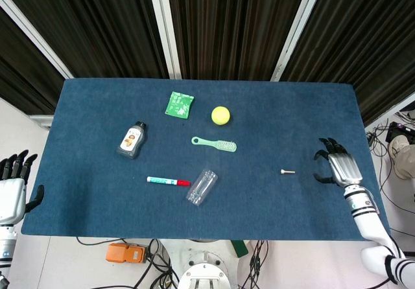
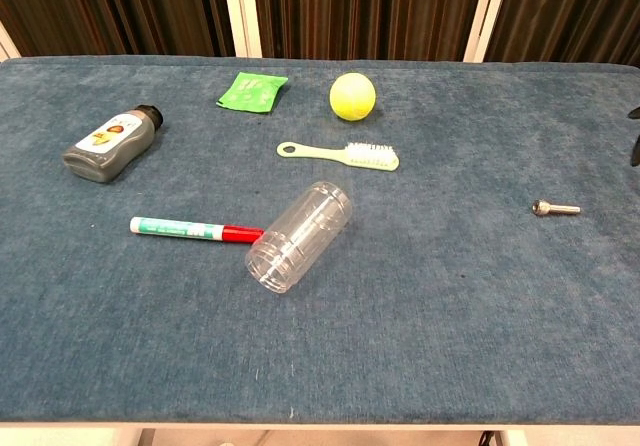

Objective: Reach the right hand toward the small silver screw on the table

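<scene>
The small silver screw (image 1: pixel 287 171) lies on its side on the blue table (image 1: pixel 279 107), right of centre; the chest view shows the screw (image 2: pixel 555 207) near the right edge. My right hand (image 1: pixel 335 162) hovers over the table's right part, a short way right of the screw, fingers apart and empty. Only dark fingertips (image 2: pixel 636 149) of it show at the chest view's right border. My left hand (image 1: pixel 13 188) stays off the table's left edge, fingers spread, holding nothing.
A clear plastic cup (image 1: pixel 201 186) lies on its side mid-table beside a red-and-green marker (image 1: pixel 168 181). Further back are a pale green brush (image 1: pixel 214 144), a yellow ball (image 1: pixel 220 115), a green packet (image 1: pixel 179 104) and a small grey bottle (image 1: pixel 132 139).
</scene>
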Robot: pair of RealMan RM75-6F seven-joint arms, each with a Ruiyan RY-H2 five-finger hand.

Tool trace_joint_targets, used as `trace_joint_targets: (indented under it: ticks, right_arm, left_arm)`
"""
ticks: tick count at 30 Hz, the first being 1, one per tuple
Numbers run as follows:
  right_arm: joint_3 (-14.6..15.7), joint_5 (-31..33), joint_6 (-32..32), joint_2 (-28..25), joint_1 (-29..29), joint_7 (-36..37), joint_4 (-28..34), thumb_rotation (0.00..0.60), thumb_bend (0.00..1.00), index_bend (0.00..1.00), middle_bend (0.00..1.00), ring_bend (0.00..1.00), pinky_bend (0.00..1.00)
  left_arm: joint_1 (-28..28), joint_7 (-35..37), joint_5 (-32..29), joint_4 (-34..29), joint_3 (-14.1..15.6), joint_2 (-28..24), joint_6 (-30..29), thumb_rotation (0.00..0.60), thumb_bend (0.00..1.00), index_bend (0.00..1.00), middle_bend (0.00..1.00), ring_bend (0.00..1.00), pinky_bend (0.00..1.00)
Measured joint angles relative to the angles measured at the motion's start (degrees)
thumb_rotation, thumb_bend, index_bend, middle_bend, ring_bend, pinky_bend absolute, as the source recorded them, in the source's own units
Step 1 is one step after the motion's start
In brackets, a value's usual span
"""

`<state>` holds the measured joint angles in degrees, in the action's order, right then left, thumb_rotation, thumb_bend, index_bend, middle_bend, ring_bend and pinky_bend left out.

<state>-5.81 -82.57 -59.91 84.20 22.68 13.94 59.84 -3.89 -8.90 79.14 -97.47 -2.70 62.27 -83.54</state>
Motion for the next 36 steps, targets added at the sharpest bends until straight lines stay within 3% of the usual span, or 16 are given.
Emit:
trace_joint_targets:
  ticks: [17, 36]
  right_arm:
    - [0.7, -1.1, 2.5, 4.9, 4.6, -0.5, -0.6, 0.600, 0.46, 0.55, 0.14, 0.08, 0.19]
    - [1.5, 1.4, 5.6, 4.9, 5.6, -2.7, 1.9, 0.600, 0.48, 0.60, 0.14, 0.09, 0.19]
  left_arm:
    - [-0.2, -0.5, -0.9, 0.1, -0.3, 0.0, 0.6, 0.600, 0.39, 0.11, 0.03, 0.03, 0.07]
    - [-0.3, -0.6, -1.0, 0.2, -0.4, 0.0, 0.7, 0.600, 0.39, 0.11, 0.03, 0.03, 0.07]
